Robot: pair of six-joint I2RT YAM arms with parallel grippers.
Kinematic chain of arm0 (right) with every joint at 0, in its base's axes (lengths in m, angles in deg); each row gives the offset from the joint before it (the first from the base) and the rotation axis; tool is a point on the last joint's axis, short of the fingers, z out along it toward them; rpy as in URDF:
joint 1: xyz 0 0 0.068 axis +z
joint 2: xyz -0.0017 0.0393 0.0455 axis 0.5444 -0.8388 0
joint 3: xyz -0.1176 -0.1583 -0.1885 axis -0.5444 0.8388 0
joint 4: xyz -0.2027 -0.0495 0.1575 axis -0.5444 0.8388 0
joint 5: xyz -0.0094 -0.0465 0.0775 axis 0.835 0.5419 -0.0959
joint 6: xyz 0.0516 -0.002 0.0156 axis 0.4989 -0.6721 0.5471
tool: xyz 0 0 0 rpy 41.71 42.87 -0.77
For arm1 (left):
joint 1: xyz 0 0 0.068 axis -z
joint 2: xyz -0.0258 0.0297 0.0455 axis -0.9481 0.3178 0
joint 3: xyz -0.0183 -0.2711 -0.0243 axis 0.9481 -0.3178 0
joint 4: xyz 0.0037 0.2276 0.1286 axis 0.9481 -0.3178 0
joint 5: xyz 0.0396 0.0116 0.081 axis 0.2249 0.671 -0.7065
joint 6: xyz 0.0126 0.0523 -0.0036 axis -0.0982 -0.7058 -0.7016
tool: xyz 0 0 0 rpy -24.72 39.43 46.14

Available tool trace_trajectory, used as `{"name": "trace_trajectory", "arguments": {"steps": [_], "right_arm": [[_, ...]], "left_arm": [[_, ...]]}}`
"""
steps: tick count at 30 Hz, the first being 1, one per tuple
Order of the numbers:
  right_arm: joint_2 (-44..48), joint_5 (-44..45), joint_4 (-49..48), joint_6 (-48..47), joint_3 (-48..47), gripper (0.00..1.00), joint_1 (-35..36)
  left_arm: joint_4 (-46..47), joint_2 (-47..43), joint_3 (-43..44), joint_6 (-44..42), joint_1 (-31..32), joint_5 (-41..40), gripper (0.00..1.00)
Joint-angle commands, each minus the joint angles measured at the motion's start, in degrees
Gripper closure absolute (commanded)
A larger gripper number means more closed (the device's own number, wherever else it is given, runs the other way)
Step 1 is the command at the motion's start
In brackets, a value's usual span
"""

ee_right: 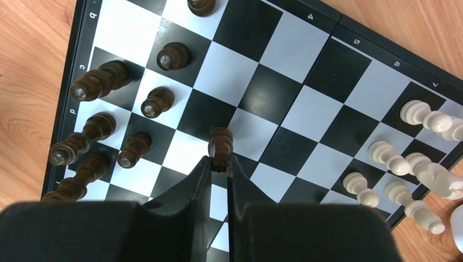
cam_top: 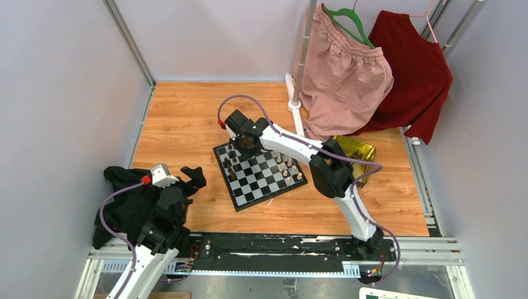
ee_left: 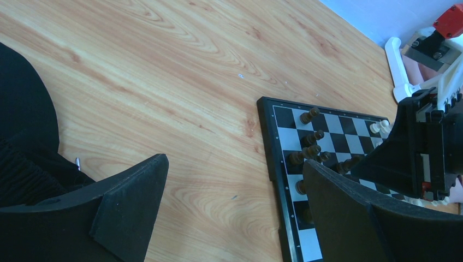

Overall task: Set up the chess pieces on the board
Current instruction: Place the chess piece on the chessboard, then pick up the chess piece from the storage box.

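One dark chess piece (ee_right: 220, 143) is pinched at the tips of the right gripper (ee_right: 220, 164) over the board (ee_right: 322, 71), its base hidden there, so contact with the square cannot be judged. Other dark pieces (ee_right: 98, 82) are ranged along the lettered edge; the cream pieces (ee_right: 420, 114) opposite are partly cut off. The left gripper (ee_left: 235, 166) is held wide open beside a black cloth (cam_top: 121, 202).
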Motion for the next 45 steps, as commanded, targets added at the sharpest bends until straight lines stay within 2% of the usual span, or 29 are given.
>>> {"name": "trace_trajectory", "arguments": {"steps": [1, 4, 7, 10, 22, 30, 37, 45], "right_arm": [[-1.14, 0.15, 2.17, -1.41, -2.77, 1.00, 0.92], [-1.06, 0.26, 2.17, -1.49, -2.52, 0.95, 0.93], [-0.63, 0.34, 2.17, -1.58, -2.38, 0.87, 0.92], [-0.05, 0.40, 2.09, -1.91, -2.25, 0.72, 0.95], [2.50, 0.74, 1.58, -2.33, -0.61, 0.68, 1.01], [9.92, 3.73, 0.55, -2.48, 1.63, 0.67, 1.01], [25.36, 13.79, -2.54, 1.71, 13.84, 0.66, -1.45], [43.05, 25.39, -3.79, 15.26, 36.59, 0.65, -12.03]], "left_arm": [[0.24, -2.94, -1.06, -0.67, 0.37, -0.23, 0.00], [0.23, -3.01, -0.99, -0.65, 0.37, -0.16, 0.00], [0.26, -3.07, -1.00, -0.68, 0.37, -0.23, 0.00], [0.27, -3.01, -1.02, -0.61, 0.37, -0.17, 0.00], [0.16, -3.07, -1.01, -0.66, 0.37, -0.41, 0.00], [0.20, -2.78, -0.93, -0.54, 0.37, -0.71, 0.00], [0.17, -2.86, -0.91, -0.54, 0.37, -0.67, 0.00], [0.09, -3.08, -0.94, -0.60, 0.39, -0.35, 0.00]]}}
